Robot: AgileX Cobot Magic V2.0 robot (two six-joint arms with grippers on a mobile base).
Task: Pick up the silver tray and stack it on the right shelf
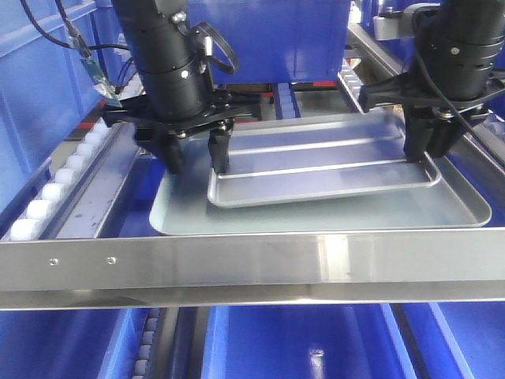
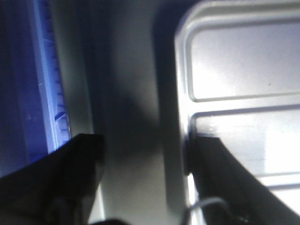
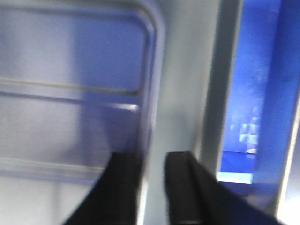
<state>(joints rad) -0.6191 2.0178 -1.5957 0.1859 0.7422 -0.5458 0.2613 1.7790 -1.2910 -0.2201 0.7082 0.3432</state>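
The silver tray (image 1: 331, 162), shiny with two long ridges, lies flat on a larger dull grey tray (image 1: 316, 217) on the right shelf, behind its flat front bar (image 1: 252, 264). My left gripper (image 1: 195, 162) is open wide over the silver tray's left rim, one finger inside the rim and one outside. The left wrist view shows this rim (image 2: 185, 93) beside the right finger, with the left gripper (image 2: 145, 145) gaping. My right gripper (image 1: 432, 150) straddles the tray's right rim. In the blurred right wrist view a narrow gap shows in the right gripper (image 3: 153, 157) beside the silver tray (image 3: 70, 70).
A track of white rollers (image 1: 59, 189) runs along the shelf's left side. A blue bin (image 1: 268, 39) stands just behind the trays. Blue crates (image 1: 300, 339) sit on the level below. The grey tray's right wall (image 3: 211, 93) borders more blue plastic.
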